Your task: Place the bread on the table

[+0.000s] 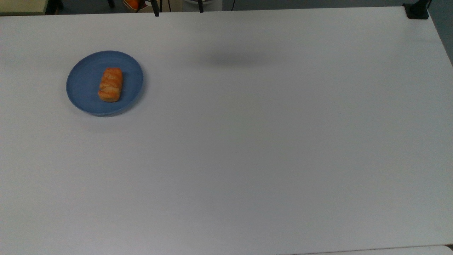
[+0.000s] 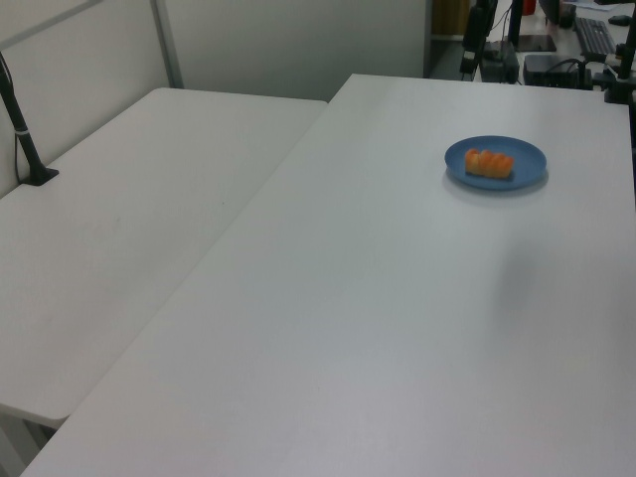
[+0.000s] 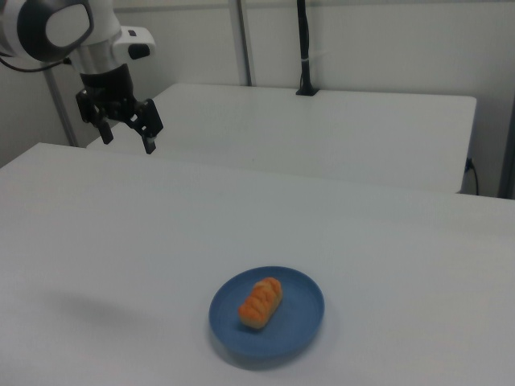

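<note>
We take the plate [image 3: 267, 314] as our landmark: a round blue dish lying flat on the table [image 3: 121, 241], low in the right view and a little toward the right view's right. On it lies the bread [image 3: 261, 302], an oblong golden-orange roll with a ridged crust, resting just off the dish's middle and well inside its rim, its long axis slanting from the near left up to the far right in the right view. In the top view we see the same plate [image 1: 85, 85] toward the top view's left, with the bread [image 1: 111, 84] lying on it lengthwise, up and down the picture, slightly right of the dish's centre, and the white table [image 1: 265, 148] spreads bare around it. In the left view the plate [image 2: 527, 159] sits far back toward the left view's right on the table [image 2: 378, 328], with the bread [image 2: 490, 163] across its middle. Beyond the plate in the right view, well apart from it toward the upper left, we find the gripper [image 3: 124, 138] hanging in the air above the table's far edge, its two dark fingers [image 3: 150, 126] spread apart and pointing down, with nothing between them. Farther back, behind it, stands a second white table [image 3: 338, 129], with a dark post [image 3: 304, 48] rising from its far side against the wall.
</note>
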Robot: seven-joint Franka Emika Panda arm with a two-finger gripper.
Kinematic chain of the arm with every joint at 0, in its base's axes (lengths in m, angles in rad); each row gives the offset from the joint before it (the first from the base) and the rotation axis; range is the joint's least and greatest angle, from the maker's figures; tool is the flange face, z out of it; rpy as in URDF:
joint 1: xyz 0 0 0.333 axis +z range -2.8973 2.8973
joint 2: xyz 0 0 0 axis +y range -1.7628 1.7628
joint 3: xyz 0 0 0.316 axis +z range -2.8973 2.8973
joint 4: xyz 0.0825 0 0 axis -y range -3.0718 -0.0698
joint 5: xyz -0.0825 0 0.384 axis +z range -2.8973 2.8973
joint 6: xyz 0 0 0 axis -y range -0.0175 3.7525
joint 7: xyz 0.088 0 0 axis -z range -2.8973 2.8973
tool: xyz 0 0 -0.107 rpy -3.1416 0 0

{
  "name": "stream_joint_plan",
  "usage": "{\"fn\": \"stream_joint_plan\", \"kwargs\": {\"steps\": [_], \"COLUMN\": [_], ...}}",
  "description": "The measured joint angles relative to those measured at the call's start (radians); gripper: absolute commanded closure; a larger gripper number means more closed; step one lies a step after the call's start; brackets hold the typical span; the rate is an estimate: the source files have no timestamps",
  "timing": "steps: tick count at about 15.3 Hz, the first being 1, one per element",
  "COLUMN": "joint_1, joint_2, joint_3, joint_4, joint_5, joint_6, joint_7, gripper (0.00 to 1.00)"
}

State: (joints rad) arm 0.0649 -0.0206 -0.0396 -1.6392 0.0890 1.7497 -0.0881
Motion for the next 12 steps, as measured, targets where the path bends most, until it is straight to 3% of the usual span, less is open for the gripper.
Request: {"fn": "stream_joint_plan", "kwargs": {"steps": [12], "joint_1": [-0.044], "joint_2": [0.056], "joint_3": [-0.003], "joint_4": [-0.096], "joint_5": [-0.070], "joint_6": [0.000], "joint_7": [-0.035], "gripper": [0.00]}}
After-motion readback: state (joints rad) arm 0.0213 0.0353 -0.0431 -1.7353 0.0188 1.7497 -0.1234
